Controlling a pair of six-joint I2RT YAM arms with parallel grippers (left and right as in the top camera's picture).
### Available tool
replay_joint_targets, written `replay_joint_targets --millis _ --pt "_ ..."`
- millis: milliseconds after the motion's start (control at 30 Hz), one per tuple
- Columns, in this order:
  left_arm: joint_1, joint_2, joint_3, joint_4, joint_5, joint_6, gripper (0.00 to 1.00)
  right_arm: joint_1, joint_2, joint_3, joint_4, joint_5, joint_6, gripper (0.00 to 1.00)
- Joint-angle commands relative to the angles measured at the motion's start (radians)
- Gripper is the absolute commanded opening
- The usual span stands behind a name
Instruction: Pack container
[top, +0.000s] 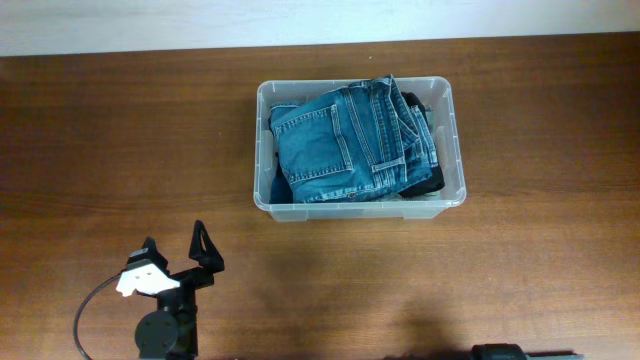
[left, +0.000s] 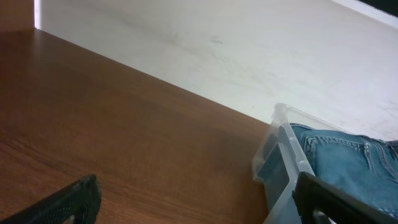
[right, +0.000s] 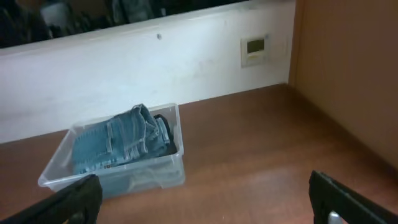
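The clear plastic container (top: 264, 190) stands on the wooden table at the back centre. Folded blue jeans (top: 345, 142) lie on top of dark clothing inside it. It also shows in the left wrist view (left: 283, 155) and in the right wrist view (right: 165, 171), where the jeans (right: 118, 143) rise above the rim. My left gripper (top: 178, 245) is open and empty at the front left, well apart from the container. My right gripper (right: 205, 199) is open and empty, with only bare table between its fingers; in the overhead view just a bit of its arm (top: 505, 352) shows at the bottom edge.
A white wall (right: 155, 62) with a small wall panel (right: 255, 46) runs behind the table. A wooden side wall (right: 348, 81) stands at the right in the right wrist view. A black cable (top: 88, 310) loops by the left arm.
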Motion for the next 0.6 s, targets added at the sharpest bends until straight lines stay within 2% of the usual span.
replay_joint_targets --millis 0,267,500,567 --pt "0.005 -0.007 -0.003 -0.002 0.0 0.016 0.99 0.014 -0.049 -0.022 -0.006 0.013 0.011 0.98" --pt "0.005 -0.007 -0.003 -0.002 0.0 0.016 0.99 0.014 -0.197 -0.191 -0.006 0.013 0.011 0.98" --pt "0.005 -0.007 -0.003 -0.002 0.0 0.016 0.99 0.014 -0.354 -0.423 -0.006 0.012 0.011 0.98" --pt "0.005 -0.007 -0.003 -0.002 0.0 0.016 0.99 0.014 -0.352 -0.451 0.004 0.013 0.011 0.98"
